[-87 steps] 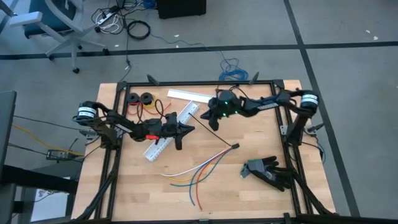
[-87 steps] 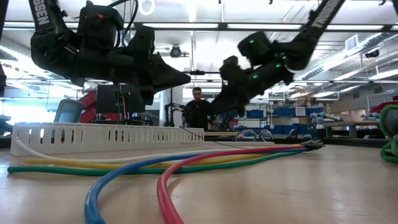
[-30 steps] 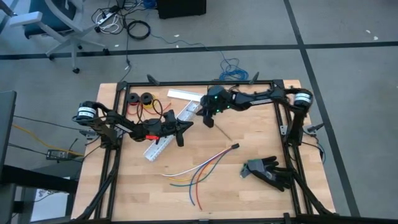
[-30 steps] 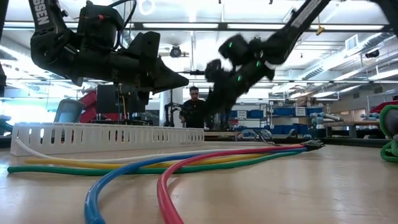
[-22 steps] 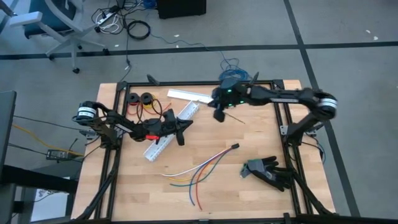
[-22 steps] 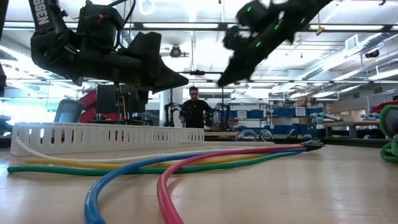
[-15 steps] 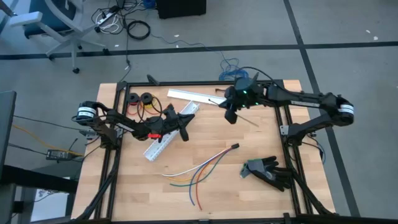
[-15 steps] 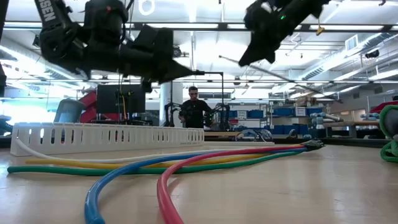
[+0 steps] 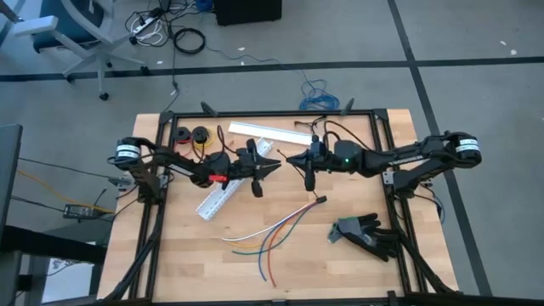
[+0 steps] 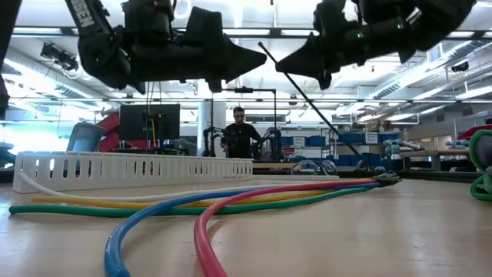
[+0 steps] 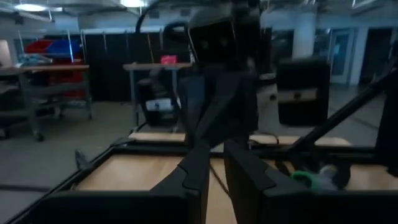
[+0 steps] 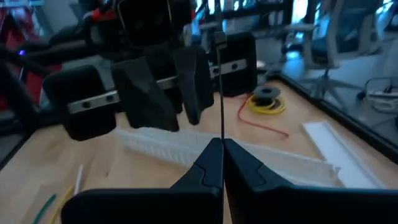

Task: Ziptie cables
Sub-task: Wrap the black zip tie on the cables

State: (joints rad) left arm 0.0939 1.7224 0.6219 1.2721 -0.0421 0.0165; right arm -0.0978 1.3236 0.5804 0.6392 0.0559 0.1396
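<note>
The table (image 9: 357, 255) carries the cables (image 9: 268, 234), fanned near its front edge. My right hand (image 9: 299, 161) is clamped on the ziptie (image 12: 221, 87); my left hand (image 9: 274, 167), facing it closely, is barely parted and empty. For a clean handover, I should keep the strap steady and align its free end between the left fingers (image 11: 198, 169).

Table (image 9: 357, 263) pale matt wood; cables (image 10: 231, 201) glossy plastic; duct (image 10: 131, 171) white plastic.

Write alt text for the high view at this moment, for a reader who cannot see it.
Seen from above, the right gripper and the left gripper meet tip to tip over the middle of the wooden table. The cables lie fanned out nearer the front edge, a white slotted duct lies under the left arm, and a black glove lies at the front right.
</note>
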